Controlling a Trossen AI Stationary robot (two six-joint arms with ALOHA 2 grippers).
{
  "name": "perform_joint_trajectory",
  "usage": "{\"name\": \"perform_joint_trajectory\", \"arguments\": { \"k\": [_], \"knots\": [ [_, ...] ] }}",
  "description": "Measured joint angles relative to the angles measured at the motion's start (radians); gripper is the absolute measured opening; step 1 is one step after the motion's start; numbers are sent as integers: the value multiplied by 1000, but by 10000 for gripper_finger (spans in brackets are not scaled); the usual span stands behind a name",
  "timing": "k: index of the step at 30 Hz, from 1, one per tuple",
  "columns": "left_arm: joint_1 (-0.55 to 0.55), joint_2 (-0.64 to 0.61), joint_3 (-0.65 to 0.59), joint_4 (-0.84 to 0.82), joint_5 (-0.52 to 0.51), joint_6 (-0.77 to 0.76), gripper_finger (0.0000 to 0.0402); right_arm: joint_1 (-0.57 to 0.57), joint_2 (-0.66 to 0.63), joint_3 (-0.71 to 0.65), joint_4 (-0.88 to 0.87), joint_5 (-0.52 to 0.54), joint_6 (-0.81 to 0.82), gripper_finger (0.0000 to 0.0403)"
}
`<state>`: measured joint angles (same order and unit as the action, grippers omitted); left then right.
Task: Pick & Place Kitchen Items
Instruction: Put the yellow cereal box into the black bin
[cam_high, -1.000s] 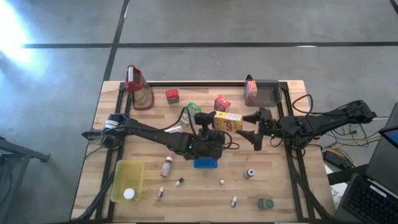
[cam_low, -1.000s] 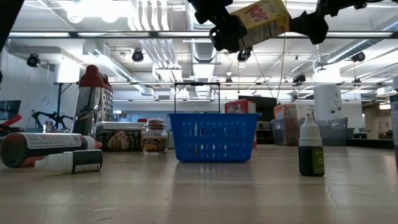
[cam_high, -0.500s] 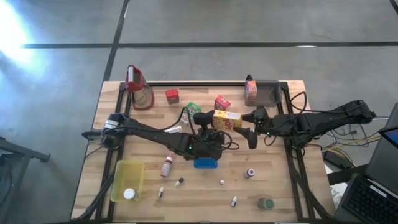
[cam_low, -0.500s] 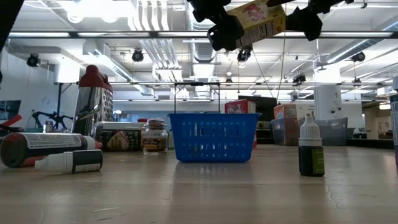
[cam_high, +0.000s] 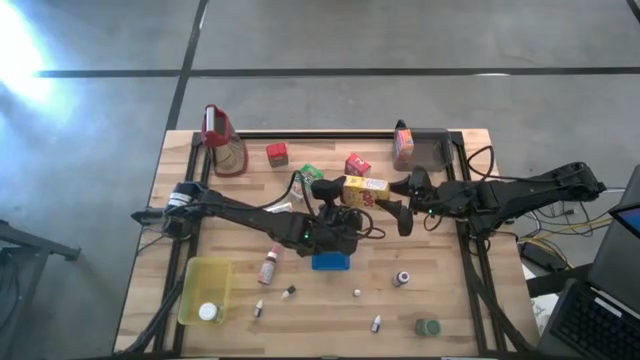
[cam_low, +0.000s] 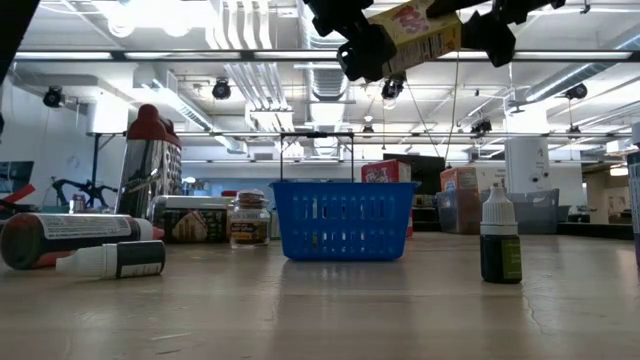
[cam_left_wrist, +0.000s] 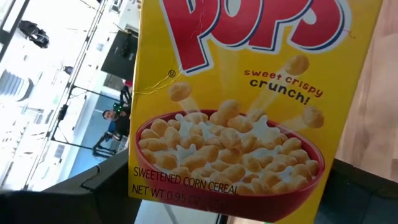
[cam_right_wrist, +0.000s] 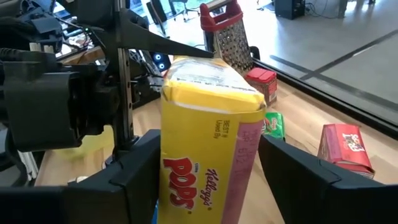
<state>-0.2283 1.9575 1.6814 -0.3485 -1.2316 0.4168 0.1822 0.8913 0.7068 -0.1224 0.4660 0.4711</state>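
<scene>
A yellow cereal box (cam_high: 365, 188) hangs high above the table, over the far side of the blue basket (cam_high: 330, 262). My left gripper (cam_high: 338, 194) is shut on the box's left end; in the low view it is the dark shape (cam_low: 365, 50) at that end. My right gripper (cam_high: 405, 200) comes in level from the table's right. Its open fingers stand close on either side of the box's right end (cam_right_wrist: 211, 155). My left gripper pinches the box's bottom end (cam_left_wrist: 224, 193) between its two fingers, which lie on the two narrow sides. It reaches in level from the table's left, along the box. The box is lifted clear and lies nearly level. My right gripper's fingers (cam_right_wrist: 134, 168) flank the box; whether they touch it I cannot tell.
At the table's far edge stand a red-topped grater (cam_high: 222, 140), red cartons (cam_high: 277, 154) (cam_high: 357, 165), a green packet (cam_high: 312, 172) and a grey bin (cam_high: 430, 148). A yellow tub (cam_high: 205, 290), small bottles (cam_high: 402, 278) and a tin (cam_high: 428, 326) lie near the front.
My right gripper's fingers have drawn closer together around the box's right end, and the gripper has edged slightly toward the box. My left gripper has kept the box in place.
</scene>
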Motion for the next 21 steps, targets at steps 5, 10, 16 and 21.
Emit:
{"name": "perform_joint_trajectory", "arguments": {
  "k": [5,10,16,21],
  "knots": [
    [3,0,0,0,4,0,358,0,0,0,2,-7,-6,211],
    [4,0,0,0,13,0,358,0,0,0,1,-7,-11,175],
    [5,0,0,0,34,-5,358,0,0,0,-2,-6,-16,137],
    [5,0,0,0,37,-6,360,0,0,0,-1,-6,-18,120]
  ]
}}
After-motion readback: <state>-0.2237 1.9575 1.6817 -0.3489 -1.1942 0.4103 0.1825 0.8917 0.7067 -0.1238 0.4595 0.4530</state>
